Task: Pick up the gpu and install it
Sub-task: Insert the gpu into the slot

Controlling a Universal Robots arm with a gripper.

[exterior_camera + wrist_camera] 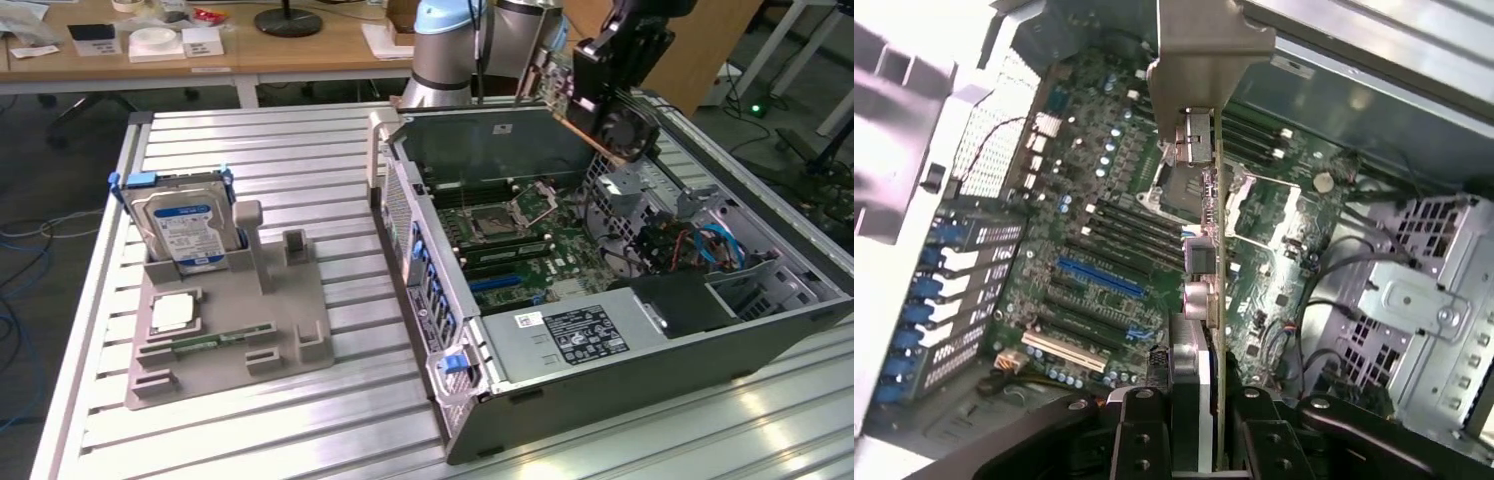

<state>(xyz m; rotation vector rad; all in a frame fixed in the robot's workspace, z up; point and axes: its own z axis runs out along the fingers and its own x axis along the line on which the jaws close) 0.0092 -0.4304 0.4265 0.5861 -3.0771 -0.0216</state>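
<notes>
Two fingers (1140, 432) pinch the gpu (617, 125) edge-on, holding it in the air above the open computer case (747, 330). Its silver bracket (1199, 50) hangs over the motherboard (1094, 250), clear of the case walls, with free space underneath.

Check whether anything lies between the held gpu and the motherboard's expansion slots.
Nothing visible does. The gripper holds the gpu over the open case, and the blue slot and its neighbours lie bare. The cables run off to the side, by the metal drive cage.
</notes>
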